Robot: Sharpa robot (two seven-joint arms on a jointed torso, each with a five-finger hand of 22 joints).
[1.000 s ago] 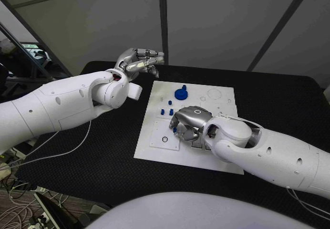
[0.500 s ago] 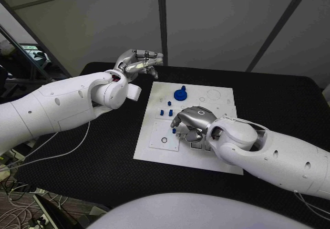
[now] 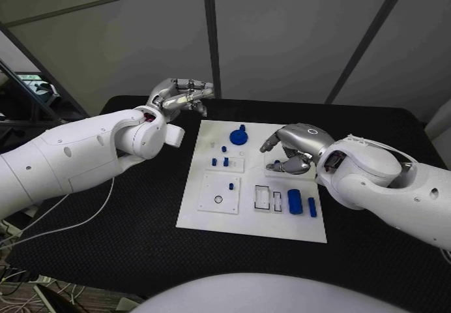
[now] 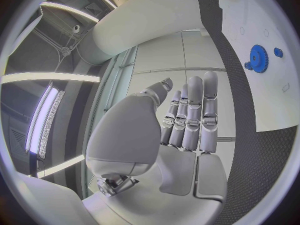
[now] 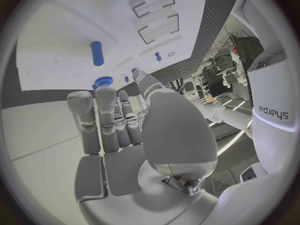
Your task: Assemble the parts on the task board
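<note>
You had the task board (image 3: 212, 218) lying in the middle of the bench (image 3: 113, 254), and the job looked only partly done. A blue gear (image 3: 238, 137) stood near the board's far edge, and small blue pegs (image 3: 220, 161) stood just beside it toward the board's centre; those I would judge already seated. Two blue cylinders, a thick one (image 3: 295, 201) and a thin one (image 3: 312, 207), lay loose near the board's right edge, next to a pair of rectangular slots (image 3: 269, 199) that looked unfilled. A round hole (image 3: 219, 200) in the panel near the left edge also seemed open. Your right hand (image 3: 293, 151) hovered over the board's right side with its fingers curled inward; it appeared to hold nothing, though the palm was partly hidden from above. Your left hand (image 3: 180, 93) was raised beyond the board's far left corner, fingers together and loosely bent, gripping nothing. Those cylinders, the blue peg under your right hand and the open recesses were what you had left.
</note>
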